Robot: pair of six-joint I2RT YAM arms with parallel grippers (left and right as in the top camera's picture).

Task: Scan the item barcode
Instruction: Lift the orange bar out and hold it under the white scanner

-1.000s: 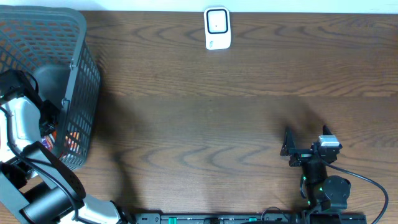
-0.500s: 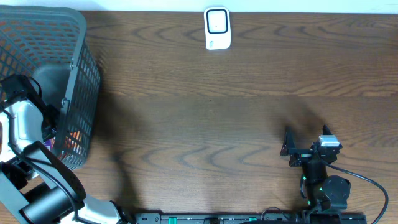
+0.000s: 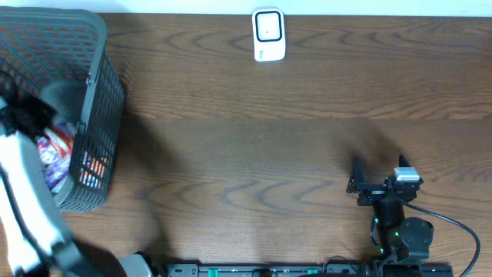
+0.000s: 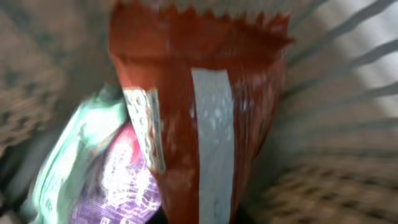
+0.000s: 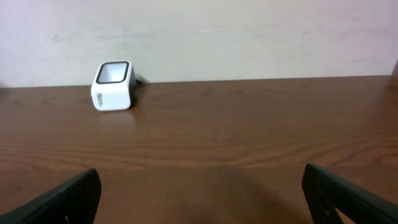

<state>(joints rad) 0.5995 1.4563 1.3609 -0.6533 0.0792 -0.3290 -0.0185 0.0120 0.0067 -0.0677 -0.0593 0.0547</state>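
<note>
Pouch (image 4: 200, 118), red, print blurred — clamped in left jaws, right jaws wide.

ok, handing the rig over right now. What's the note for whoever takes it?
Tools: left tool is shut, rising fast from the basket, apparently gripping the red packet; its fingers are out of view. The right tool is open and empty, low over the table, facing the scanner.
Things: scanner at the table's far edge; green and purple packets beside the red one.
Done: packet grasped, not yet out of the basket.
Left: lift it out, show its barcode to the scanner.
</note>
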